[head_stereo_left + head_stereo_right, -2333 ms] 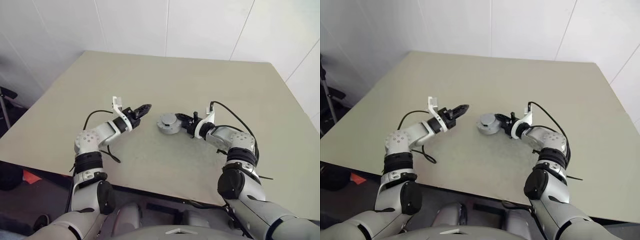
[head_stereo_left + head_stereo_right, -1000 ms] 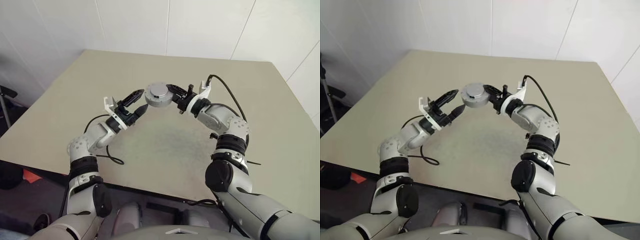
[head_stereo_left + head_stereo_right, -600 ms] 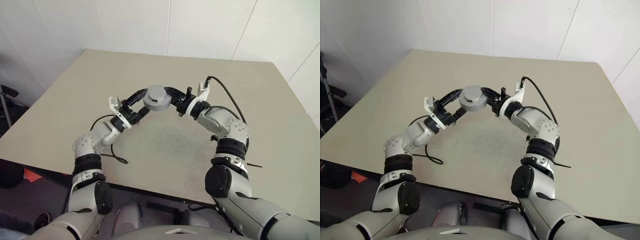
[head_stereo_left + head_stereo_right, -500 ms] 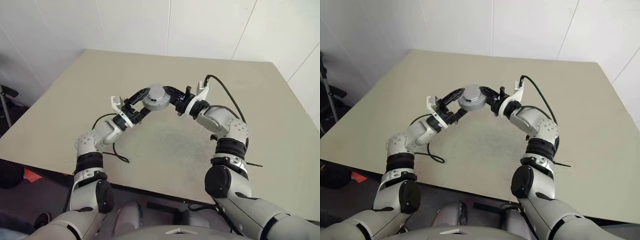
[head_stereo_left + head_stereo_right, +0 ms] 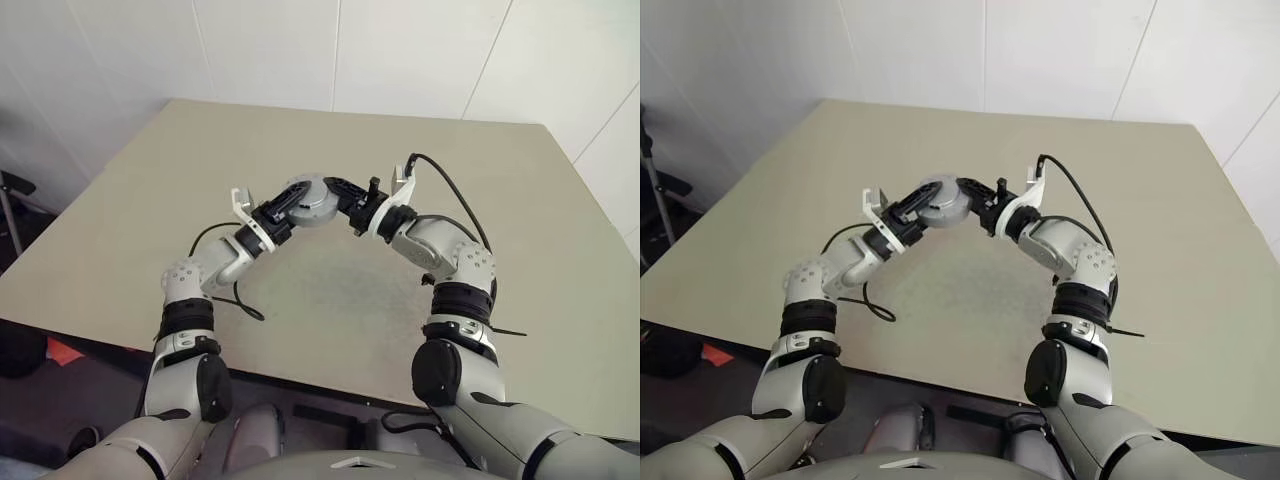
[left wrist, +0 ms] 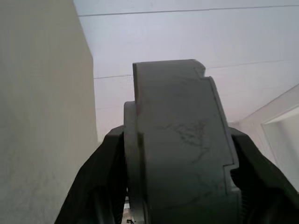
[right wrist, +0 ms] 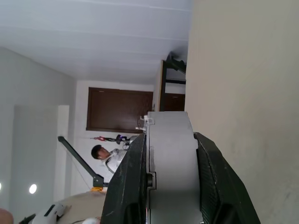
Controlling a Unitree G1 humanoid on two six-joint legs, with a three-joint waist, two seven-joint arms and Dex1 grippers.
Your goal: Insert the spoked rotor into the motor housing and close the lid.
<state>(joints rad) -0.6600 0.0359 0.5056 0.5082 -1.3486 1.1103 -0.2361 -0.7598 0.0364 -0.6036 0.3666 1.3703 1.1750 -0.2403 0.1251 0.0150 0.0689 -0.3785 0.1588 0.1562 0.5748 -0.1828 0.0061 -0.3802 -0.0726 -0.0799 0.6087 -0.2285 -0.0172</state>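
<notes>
Motor housing [image 5: 312, 204], a short round silver-grey metal cup with its plain grey round lid [image 5: 318, 209] shut over it, hangs in the air above the middle of the beige square table [image 5: 520, 240], lifted clear of the tabletop. It sits between the two grippers, which meet from either side.

The right gripper [image 5: 338, 192] comes in from the right with its two black fingers clamped on the housing's right edge. In the right wrist view the grey body [image 7: 169, 163] stands edge-on between those fingers [image 7: 130, 182], which press on both of its flat faces, so the right hand is plainly grasping it.

The left gripper [image 5: 288, 201] reaches in from the left, its upper black finger lying over the top left of the housing. In the left wrist view the grey body [image 6: 180, 140] sits between the two black fingers [image 6: 100, 177], which flank it closely on both sides; whether they press on it firmly or only bracket it cannot be told.

A seam runs round the grey body [image 6: 139, 154] where the lid meets the cup.

Both forearms slant up toward the far side of the table, forming an arch with the housing at the peak. A black cable [image 5: 452, 205] loops from the right wrist back along the arm, and another black cable [image 5: 232, 300] curls under the left forearm near the table's near edge.

Far behind, in the right wrist view, a person [image 7: 112, 158] stands beside a dark brown door [image 7: 119, 109].
</notes>
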